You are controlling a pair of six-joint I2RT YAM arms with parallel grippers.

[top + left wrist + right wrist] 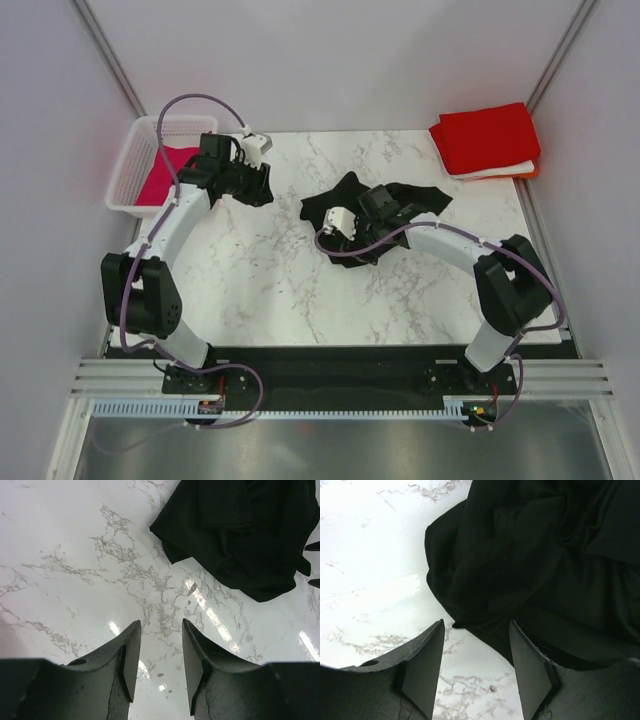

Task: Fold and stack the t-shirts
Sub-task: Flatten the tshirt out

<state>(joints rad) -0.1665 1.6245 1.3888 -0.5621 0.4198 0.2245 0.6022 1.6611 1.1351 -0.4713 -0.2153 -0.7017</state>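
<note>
A black t-shirt (345, 205) lies crumpled on the marble table near the middle. It shows in the left wrist view (240, 530) and fills the upper right of the right wrist view (530, 555). My right gripper (375, 205) hovers over it, open, with the cloth's edge just ahead of the fingertips (476, 625). My left gripper (255, 185) is open and empty over bare marble (161, 625), to the left of the shirt. A folded stack with a red t-shirt (487, 137) on top sits at the back right. A magenta t-shirt (165, 172) lies in the basket.
A white lattice basket (132, 170) stands at the table's left edge. White and orange layers show under the red stack (510, 172). Grey walls close in the left, right and back sides.
</note>
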